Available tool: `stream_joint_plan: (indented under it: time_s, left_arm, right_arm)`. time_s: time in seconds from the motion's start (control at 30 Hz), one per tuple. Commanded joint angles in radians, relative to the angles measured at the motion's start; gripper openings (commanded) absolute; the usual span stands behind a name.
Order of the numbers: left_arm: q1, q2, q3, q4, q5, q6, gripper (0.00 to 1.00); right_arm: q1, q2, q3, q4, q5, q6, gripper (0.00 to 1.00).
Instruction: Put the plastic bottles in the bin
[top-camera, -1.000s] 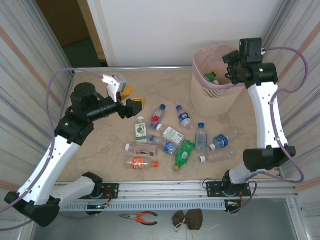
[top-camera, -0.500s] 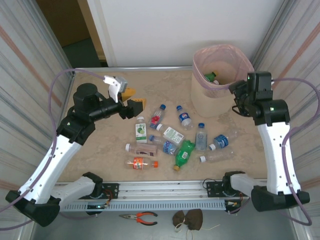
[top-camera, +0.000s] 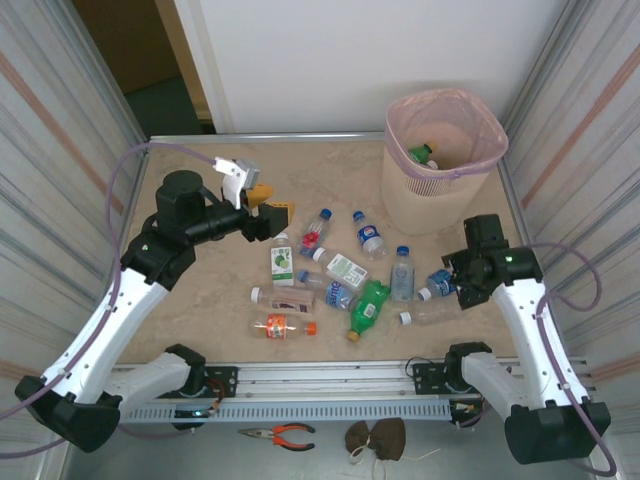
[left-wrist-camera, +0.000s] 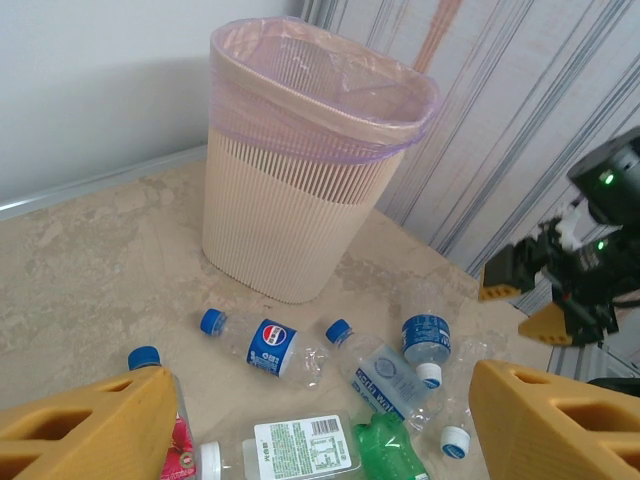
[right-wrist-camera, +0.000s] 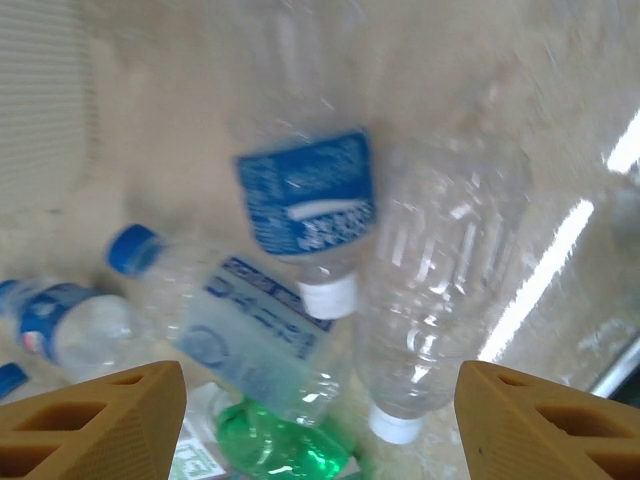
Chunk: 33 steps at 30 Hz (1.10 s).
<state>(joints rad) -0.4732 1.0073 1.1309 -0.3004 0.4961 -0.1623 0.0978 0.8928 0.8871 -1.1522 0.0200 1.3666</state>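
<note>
reach step: right hand, wide open and empty, hovers over the blue-labelled bottle directly below; next, lower and close.

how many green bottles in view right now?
2. One green bottle lies on the table at the near side of the pile; a second green bottle sits inside the bin. More may be hidden deeper in the bin.

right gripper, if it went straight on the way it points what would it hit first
Most likely the clear bottle with the blue label and white cap, lying straight ahead of the right gripper, in line with its open jaws. The view is blurred, so depth is unsure; the unlabelled clear bottle lies beside it.
</note>
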Motion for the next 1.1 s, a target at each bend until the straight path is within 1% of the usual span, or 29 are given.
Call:
stream_joint_plan:
  time_s: [0.0, 0.23, 0.4, 0.73, 1.03, 1.07]
  left_arm:
    - [0.001, 0.003, -0.002, 0.028, -0.011, -0.013, 0.77]
    - [0.001, 0.007, 0.0, 0.02, -0.018, -0.013, 0.77]
    - [0.001, 0.007, -0.006, 0.028, -0.025, -0.02, 0.77]
    - [0.001, 0.011, 0.004, 0.015, -0.033, -0.016, 0.77]
    - [0.002, 0.007, 0.007, 0.009, -0.037, -0.019, 0.77]
    - [0.001, 0.007, 0.007, 0.008, -0.037, -0.02, 0.77]
  right_arm:
    - [-0.003, -0.036, -0.088, 0.001, -0.078, 0.134, 0.71]
    - [-0.001, -0.045, -0.189, 0.014, -0.111, 0.184, 0.76]
    - [-0.003, -0.032, -0.262, 0.07, -0.15, 0.195, 0.78]
    - [-0.018, 0.028, -0.319, 0.15, -0.135, 0.18, 0.78]
    - [-0.033, 0.09, -0.357, 0.245, -0.123, 0.148, 0.76]
    - [-0.037, 0.119, -0.363, 0.254, -0.121, 0.146, 0.76]
